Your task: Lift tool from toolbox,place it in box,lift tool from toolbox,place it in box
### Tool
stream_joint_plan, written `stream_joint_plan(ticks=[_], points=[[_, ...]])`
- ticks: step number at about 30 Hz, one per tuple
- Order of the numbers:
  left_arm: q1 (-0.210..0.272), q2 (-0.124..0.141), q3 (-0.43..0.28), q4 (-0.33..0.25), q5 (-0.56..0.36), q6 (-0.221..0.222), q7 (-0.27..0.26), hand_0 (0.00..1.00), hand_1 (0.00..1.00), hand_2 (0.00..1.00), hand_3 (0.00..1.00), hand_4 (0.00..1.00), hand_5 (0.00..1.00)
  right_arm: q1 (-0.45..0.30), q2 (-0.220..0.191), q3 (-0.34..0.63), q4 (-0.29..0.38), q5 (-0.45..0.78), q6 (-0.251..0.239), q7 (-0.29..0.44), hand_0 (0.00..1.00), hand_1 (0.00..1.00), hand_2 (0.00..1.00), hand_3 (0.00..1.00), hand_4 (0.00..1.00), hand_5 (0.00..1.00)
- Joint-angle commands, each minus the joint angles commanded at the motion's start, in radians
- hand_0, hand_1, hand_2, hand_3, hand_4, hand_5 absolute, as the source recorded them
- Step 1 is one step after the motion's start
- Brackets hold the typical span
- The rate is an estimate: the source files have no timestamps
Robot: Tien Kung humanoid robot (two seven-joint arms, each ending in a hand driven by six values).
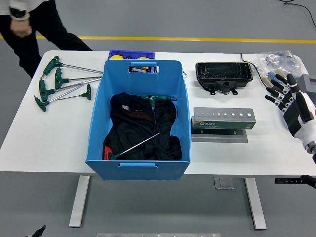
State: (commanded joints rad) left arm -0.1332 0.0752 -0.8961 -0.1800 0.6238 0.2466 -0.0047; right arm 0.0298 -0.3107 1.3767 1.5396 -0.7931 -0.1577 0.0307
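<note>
A large blue box (138, 163) stands mid-table with a black cloth (140, 128) inside. Two green-handled T-wrenches lie on the cloth, one near the back (157, 98) and one slanting toward the front (134, 147). Several more green-handled T-wrenches (61, 84) lie on the table left of the box. My right hand (286, 96), white with black finger joints, hovers at the far right edge with fingers spread, holding nothing. The left hand just shows at the bottom left edge.
A grey metal tool holder (223, 121) sits right of the box, a black case (223, 74) behind it. A small dark-blue bin (131, 54) with yellow items stands behind the box. Bagged parts (279, 61) lie far right. A person (24, 24) walks at top left.
</note>
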Motion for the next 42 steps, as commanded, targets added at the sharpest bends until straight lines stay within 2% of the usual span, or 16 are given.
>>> stream_joint_plan(ticks=[3,6,15,21,35,42], points=[[0.001,0.0,-0.002,0.0,0.001,0.0,-0.001,0.774,0.796,0.809,0.723,0.712,0.587,-0.018,0.058,0.082,0.002,-0.029,0.012,-0.002,0.838,0.826,0.87,0.895,0.998,0.882],[-0.001,0.001,-0.005,0.0,0.006,-0.001,-0.001,0.773,0.794,0.808,0.722,0.711,0.586,-0.022,0.077,0.131,-0.001,-0.052,0.024,-0.003,0.846,0.825,0.87,0.895,0.998,0.881],[0.0,-0.002,-0.02,0.0,0.015,0.003,0.002,0.772,0.794,0.808,0.722,0.711,0.586,-0.029,0.082,0.182,-0.004,-0.072,0.053,-0.02,0.849,0.825,0.869,0.892,0.998,0.886],[0.003,-0.007,-0.015,0.0,0.009,0.003,0.005,0.771,0.794,0.811,0.721,0.708,0.585,-0.012,0.086,0.181,-0.009,-0.133,0.051,-0.093,0.841,0.825,0.876,0.881,0.998,0.906],[-0.001,-0.015,0.015,0.0,-0.016,-0.002,0.004,0.771,0.792,0.808,0.719,0.707,0.584,-0.003,0.091,0.172,-0.01,-0.122,0.062,-0.074,0.84,0.829,0.881,0.881,0.998,0.925],[-0.005,-0.018,0.002,0.0,-0.009,0.0,0.003,0.77,0.793,0.808,0.719,0.707,0.584,-0.002,0.091,0.17,-0.013,-0.123,0.056,-0.074,0.839,0.83,0.881,0.88,0.998,0.927]])
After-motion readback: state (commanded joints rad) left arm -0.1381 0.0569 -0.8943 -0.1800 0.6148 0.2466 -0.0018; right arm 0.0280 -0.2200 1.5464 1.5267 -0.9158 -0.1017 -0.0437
